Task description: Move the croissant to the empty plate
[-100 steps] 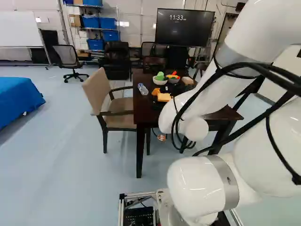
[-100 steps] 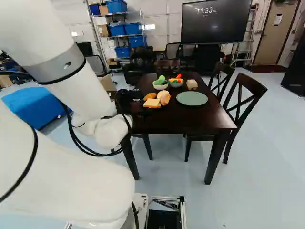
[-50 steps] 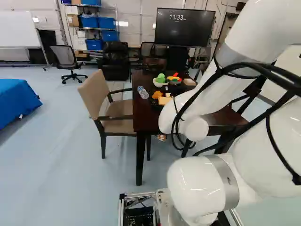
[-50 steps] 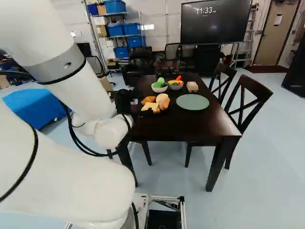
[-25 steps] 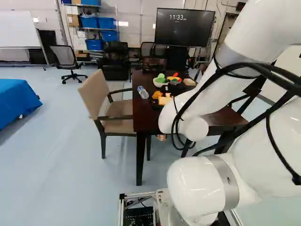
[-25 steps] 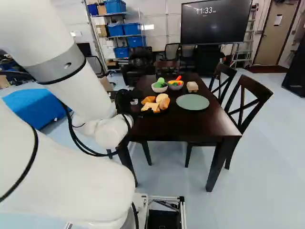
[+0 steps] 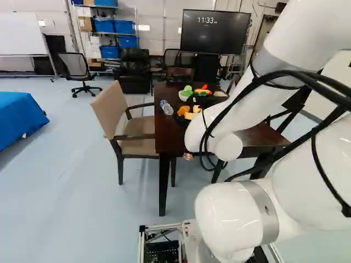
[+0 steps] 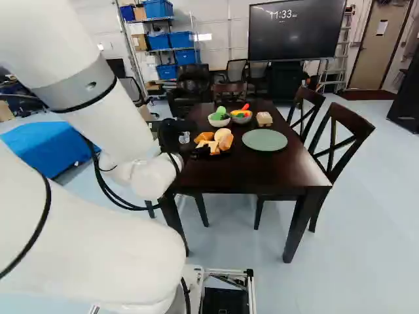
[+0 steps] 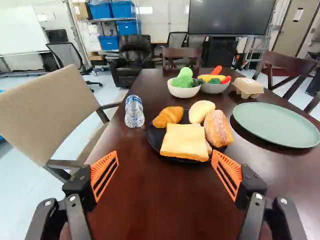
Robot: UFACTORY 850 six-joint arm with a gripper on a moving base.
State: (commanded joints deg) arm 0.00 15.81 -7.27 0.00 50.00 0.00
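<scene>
A pale blue floor (image 7: 77, 175) is around the shiny, dark brown table (image 9: 160, 200) under the claw (image 8: 195, 149). The claw is spread wide. Ahead, off to one side, is the green plate (image 9: 275, 124). Straight ahead, a black plate (image 9: 154, 137) holds the bumpy, golden-brown croissant (image 9: 169, 116).

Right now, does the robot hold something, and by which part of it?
Nothing is held: the hand is open, and the croissant lies ahead of it on the black plate.
</scene>
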